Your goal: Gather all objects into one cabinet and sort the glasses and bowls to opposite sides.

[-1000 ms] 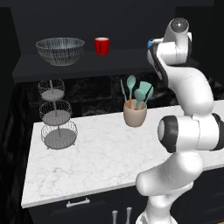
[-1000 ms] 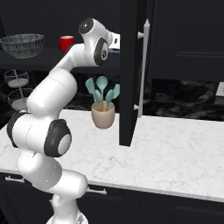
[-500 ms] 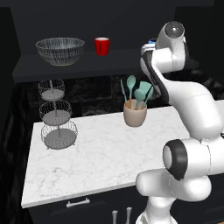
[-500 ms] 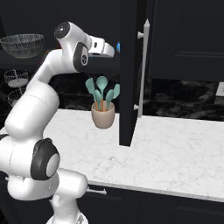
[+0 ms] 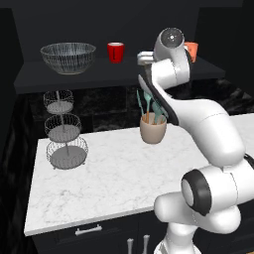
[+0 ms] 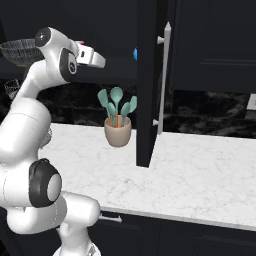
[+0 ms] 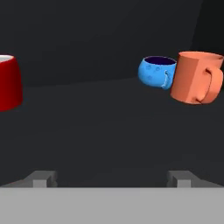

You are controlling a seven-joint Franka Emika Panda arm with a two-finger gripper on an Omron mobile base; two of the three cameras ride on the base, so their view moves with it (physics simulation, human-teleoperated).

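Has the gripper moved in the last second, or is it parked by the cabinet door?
Yes. In the left base view the hand has swung left along the shelf, toward the red cup.

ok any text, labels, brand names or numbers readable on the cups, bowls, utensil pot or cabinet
None: no readable text, number or sign anywhere.
red cup: plain glossy red.
orange mug: plain.
blue cup: faint darker spots only, not letters.
striped bowl: fine dark stripes only.
utensil pot: plain beige.
cabinet door: plain matte black.
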